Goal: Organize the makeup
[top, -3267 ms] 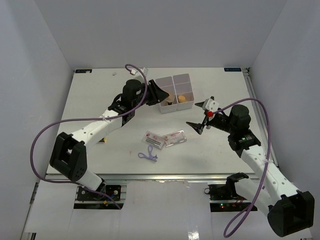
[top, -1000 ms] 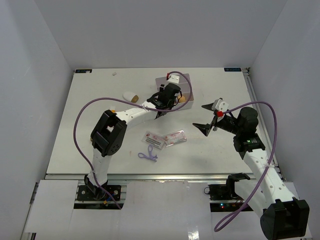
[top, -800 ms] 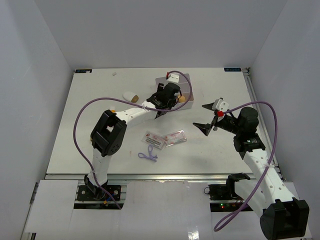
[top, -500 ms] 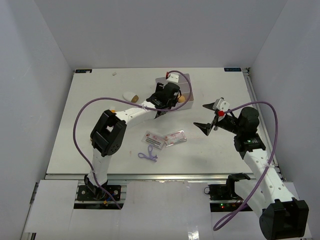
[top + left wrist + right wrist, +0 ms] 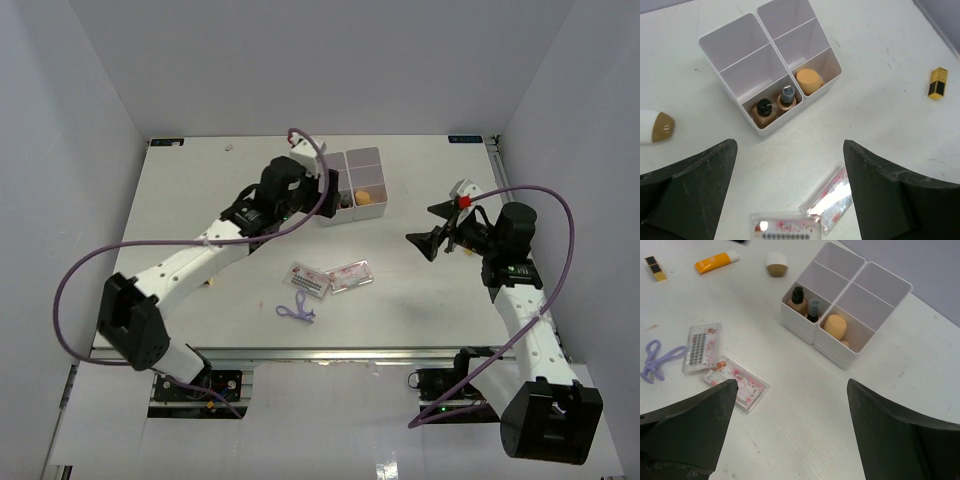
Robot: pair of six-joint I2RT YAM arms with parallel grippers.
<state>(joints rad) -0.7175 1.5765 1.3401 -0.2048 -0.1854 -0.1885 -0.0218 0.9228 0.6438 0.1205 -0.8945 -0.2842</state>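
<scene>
The white box [image 5: 366, 154] stands at the table's back middle. Its near compartments hold two small bottles [image 5: 764, 108] and a tan-orange sponge [image 5: 809, 80]. My left gripper [image 5: 325, 192] hovers open and empty just left of the box; in its wrist view two clear packets [image 5: 833, 198] show at the bottom edge. A white and tan oval piece [image 5: 655, 127] lies left of the box. The packets [image 5: 308, 279] and a purple tool [image 5: 296, 310] lie on the near middle of the table. My right gripper [image 5: 428, 228] is open and empty, right of the packets.
A yellow-orange tube [image 5: 717, 261] and a small yellow and black stick [image 5: 656, 268] lie on the table's left side beyond the packets [image 5: 701, 347]. The box's far compartments [image 5: 880, 282] hold nothing. Purple cables arc above both arms.
My left gripper has opened and stayed in about the same place. The right arm has shifted slightly right, still open.
</scene>
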